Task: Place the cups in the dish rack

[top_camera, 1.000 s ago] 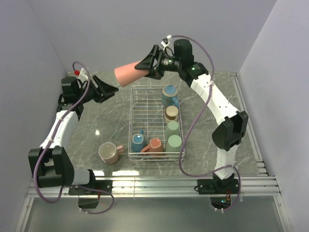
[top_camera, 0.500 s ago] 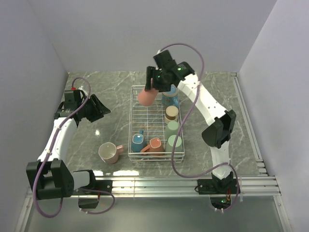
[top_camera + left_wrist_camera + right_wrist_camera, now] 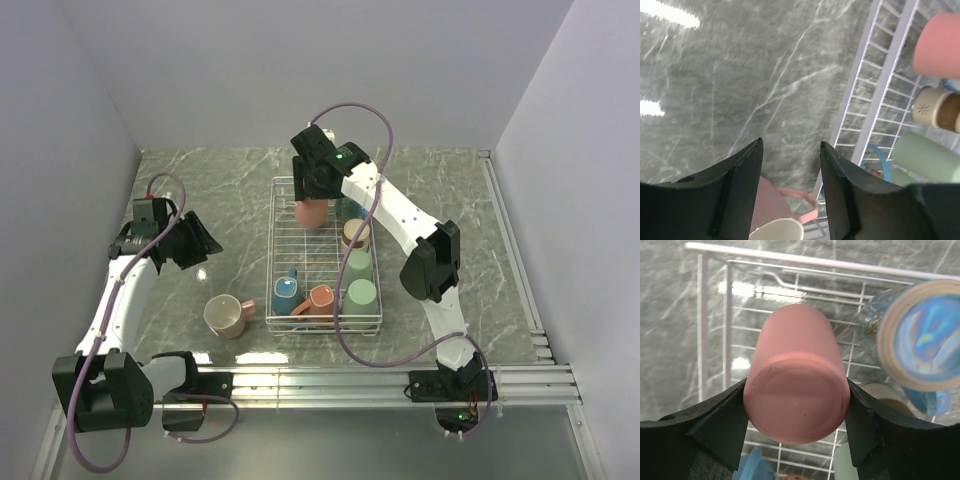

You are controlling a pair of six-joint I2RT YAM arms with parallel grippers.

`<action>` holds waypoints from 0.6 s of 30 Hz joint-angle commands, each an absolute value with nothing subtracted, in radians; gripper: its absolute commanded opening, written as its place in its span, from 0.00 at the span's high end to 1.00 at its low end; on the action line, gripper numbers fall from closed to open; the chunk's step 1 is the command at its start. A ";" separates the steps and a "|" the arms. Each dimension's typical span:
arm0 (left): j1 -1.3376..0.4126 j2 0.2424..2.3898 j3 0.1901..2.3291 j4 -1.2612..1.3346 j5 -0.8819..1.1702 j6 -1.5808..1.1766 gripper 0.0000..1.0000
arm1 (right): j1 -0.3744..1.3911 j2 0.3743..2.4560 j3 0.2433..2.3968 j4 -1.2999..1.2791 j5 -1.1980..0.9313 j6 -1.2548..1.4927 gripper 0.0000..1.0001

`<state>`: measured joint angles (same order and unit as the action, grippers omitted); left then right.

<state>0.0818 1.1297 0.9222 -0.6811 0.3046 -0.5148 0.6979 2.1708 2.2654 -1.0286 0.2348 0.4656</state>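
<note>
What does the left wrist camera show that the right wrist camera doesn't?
Only the left wrist view shows the pink-handled cup on the table outside the rack, seen between the open left jaws. Only the right wrist view shows the right jaws clamped on the pink cup, with the shiny blue cup beside it. Both views share the white wire rack, that same pink cup over it, the small cream cup and the grey marble table.

White wire rack [image 3: 300,250] holds six cups [image 3: 361,293]. Pink cup [image 3: 309,212] held upside down over far end. Cream-rimmed cup [image 3: 225,317] lies outside, left.
</note>
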 commanded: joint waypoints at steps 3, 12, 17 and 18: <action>0.084 1.077 0.896 -0.758 0.276 -0.485 0.46 | 0.695 2.213 2.309 -0.962 0.301 0.445 1.00; 0.083 1.060 0.891 -0.761 0.380 -0.457 0.45 | 0.701 2.240 2.275 -0.940 0.244 0.442 0.52; 0.080 1.071 0.910 -0.765 0.388 -0.459 0.45 | 0.704 2.252 2.289 -0.943 0.244 0.431 0.30; 0.080 1.071 0.911 -0.765 0.385 -0.460 0.45 | 0.704 2.253 2.293 -0.946 0.244 0.431 0.27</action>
